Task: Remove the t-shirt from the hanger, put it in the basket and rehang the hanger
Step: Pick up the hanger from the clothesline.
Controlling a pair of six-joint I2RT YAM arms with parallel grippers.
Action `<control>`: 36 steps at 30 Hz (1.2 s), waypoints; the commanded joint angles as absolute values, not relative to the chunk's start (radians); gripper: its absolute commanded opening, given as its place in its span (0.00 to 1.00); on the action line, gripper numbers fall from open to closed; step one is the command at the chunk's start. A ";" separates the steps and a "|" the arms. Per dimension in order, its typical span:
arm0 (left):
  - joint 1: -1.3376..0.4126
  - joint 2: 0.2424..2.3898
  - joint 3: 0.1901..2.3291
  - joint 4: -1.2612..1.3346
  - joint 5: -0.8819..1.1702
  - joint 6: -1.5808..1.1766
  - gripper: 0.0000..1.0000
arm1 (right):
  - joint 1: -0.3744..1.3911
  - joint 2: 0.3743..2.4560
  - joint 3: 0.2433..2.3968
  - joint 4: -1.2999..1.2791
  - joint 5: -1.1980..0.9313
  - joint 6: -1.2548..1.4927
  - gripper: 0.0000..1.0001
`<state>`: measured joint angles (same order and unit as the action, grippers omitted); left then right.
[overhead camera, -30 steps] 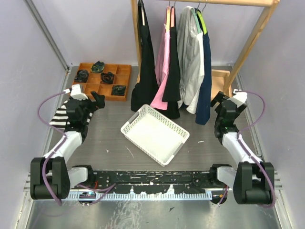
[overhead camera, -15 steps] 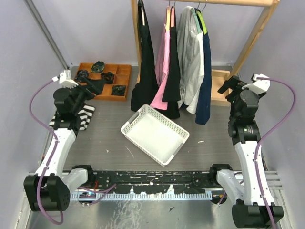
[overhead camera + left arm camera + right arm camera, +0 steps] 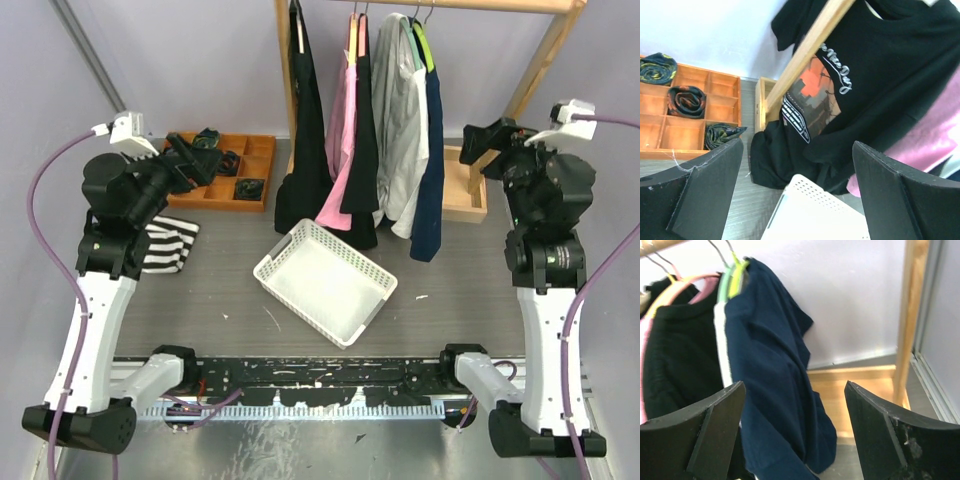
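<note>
Left gripper (image 3: 205,165) and right gripper (image 3: 480,142) are both open and empty, one on each side of the rack (image 3: 531,90). The navy t-shirt (image 3: 770,370) hangs at the rack's right end on a green hanger (image 3: 735,270). A sideways pull could drag the hanger off too.

The left arm (image 3: 100,300) stands tall at 8 o'clock of the overhead view, with the left gripper (image 3: 200,162) aimed toward 2 o'clock, jaws spread wide with nothing between them. The right arm (image 3: 548,320) stands upright at 4 o'clock, the right gripper (image 3: 478,145) pointing toward 10 o'clock, its fingers (image 3: 705,435) parted and bare
</note>
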<state>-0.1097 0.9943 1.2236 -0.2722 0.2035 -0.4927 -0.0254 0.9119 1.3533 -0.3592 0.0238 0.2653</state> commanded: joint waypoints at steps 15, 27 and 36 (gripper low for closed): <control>-0.418 1.004 1.410 -0.492 0.073 -0.369 0.98 | 0.048 1.227 1.764 -0.430 -0.190 0.242 0.81; -0.598 1.014 1.445 -0.503 0.000 -0.284 0.98 | 0.192 1.336 1.857 -0.501 0.069 0.182 0.74; -0.604 1.008 1.454 -0.510 0.002 -0.273 0.98 | 0.193 1.353 1.859 -0.514 0.110 0.175 0.71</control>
<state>-0.5987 1.0279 1.4227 -0.5037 0.0078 -0.2939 0.1909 1.3571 1.8271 -0.5343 0.0658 0.1898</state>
